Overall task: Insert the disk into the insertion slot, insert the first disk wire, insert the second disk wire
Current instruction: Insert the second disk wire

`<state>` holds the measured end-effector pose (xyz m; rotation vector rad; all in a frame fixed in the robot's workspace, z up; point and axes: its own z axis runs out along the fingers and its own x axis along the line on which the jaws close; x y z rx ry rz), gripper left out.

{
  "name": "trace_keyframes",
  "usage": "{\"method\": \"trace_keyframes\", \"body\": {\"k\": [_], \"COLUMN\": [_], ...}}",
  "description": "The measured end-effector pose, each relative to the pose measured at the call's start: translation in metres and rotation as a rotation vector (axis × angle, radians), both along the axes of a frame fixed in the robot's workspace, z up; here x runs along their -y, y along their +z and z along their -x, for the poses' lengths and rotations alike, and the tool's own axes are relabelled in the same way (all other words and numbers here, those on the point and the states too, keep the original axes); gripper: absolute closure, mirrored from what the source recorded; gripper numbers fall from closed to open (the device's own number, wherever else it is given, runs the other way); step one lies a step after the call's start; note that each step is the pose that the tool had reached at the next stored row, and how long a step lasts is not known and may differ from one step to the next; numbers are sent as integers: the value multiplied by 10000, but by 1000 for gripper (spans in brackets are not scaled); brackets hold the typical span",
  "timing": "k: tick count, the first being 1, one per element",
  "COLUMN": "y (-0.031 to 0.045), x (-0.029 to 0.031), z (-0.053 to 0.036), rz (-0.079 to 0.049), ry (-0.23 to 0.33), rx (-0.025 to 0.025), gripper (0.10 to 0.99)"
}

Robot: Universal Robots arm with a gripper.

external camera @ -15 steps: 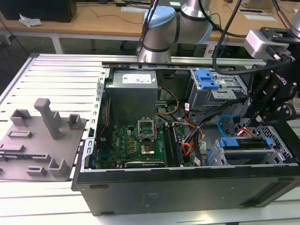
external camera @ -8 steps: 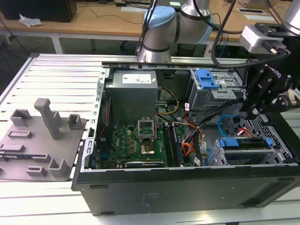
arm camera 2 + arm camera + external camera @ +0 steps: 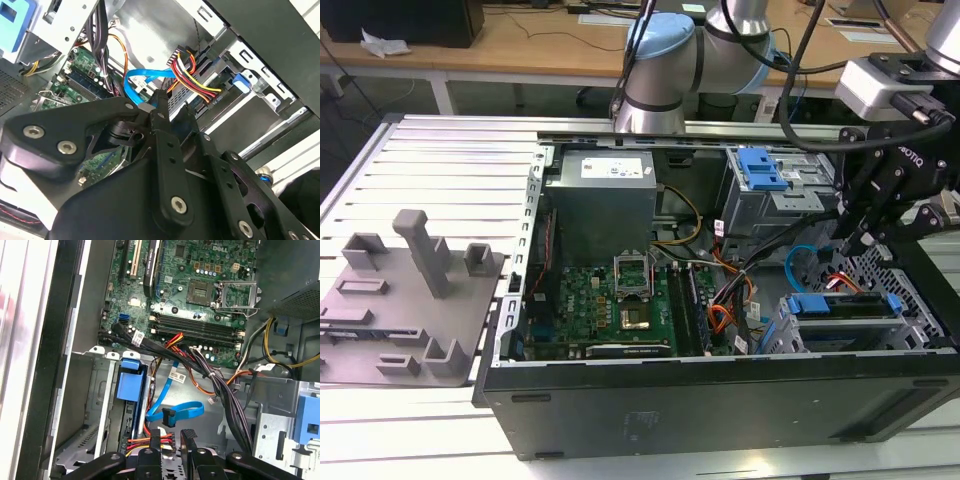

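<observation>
Black side wall of the computer case (image 3: 720,400) is sitting closest in the exterior view. It is resting on a slatted metal table (image 3: 440,160).

Going from that view's left:
- Grey moulded fixture plate (image 3: 410,300) is lying just beside the case.
- Power supply (image 3: 600,200) is carrying a white printed label, not read here. The green motherboard (image 3: 610,300) is lying just beside it.
- Taller grey cage with a blue latch (image 3: 760,170) is standing past that.
- The second disk wire (image 3: 182,410) is looping loose near the claw, its dark plug end hanging free. It is looking thin, glossy and floppy, so it is best taken at the stiff plug.
- The first disk wire (image 3: 197,82) is running towards the disk's back edge. Whether it is seated cannot be told. It is looking slim and springy, so hold it at the connector, not by the strands.
- The disk (image 3: 845,305) is lying inside the insertion slot (image 3: 910,290), blue rails showing. It is probably dense, rigid and shock-sensitive.
- The claw (image 3: 171,436) is hanging over the cables, fingers slightly apart, apparently gripping nothing.
</observation>
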<state>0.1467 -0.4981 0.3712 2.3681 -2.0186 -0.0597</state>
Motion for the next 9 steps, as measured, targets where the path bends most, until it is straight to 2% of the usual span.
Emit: {"method": "trace_keyframes", "body": {"k": [4,9], "y": [-4,-48], "x": [-2,-3], "z": [2,152], "rz": [-4,138], "ry": [8,107], "rx": [0,0], "gripper": [784,784]}}
